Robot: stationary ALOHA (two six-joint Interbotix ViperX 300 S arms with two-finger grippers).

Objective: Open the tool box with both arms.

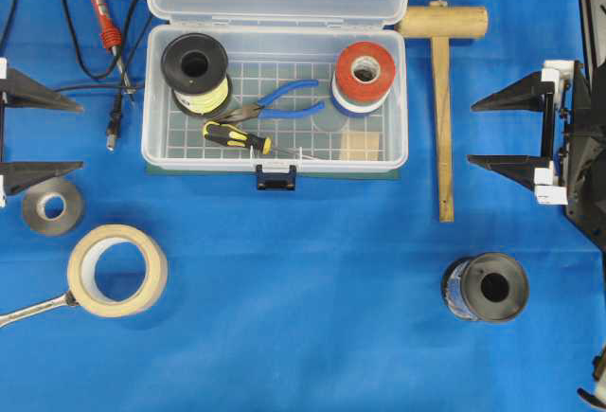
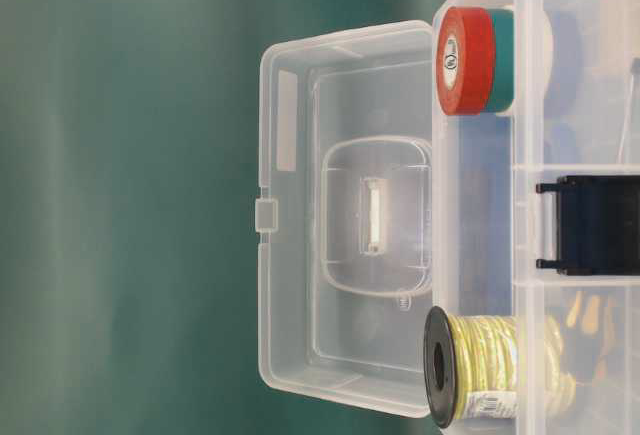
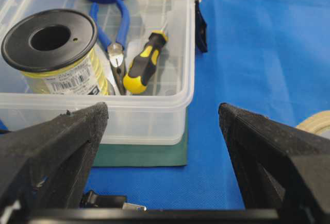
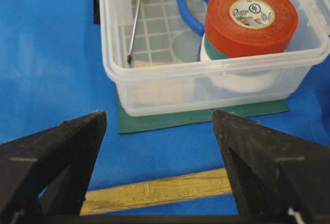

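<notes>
Trouble now could only come from a careless sweep: the clear plastic tool box (image 1: 275, 99) sits at the cloth's far middle, lid already thrown back. The left gripper (image 1: 43, 133) and right gripper (image 1: 507, 133), well clear on either side, stand wide and empty; the wooden mallet (image 1: 442, 99) beside the box could get knocked.
</notes>
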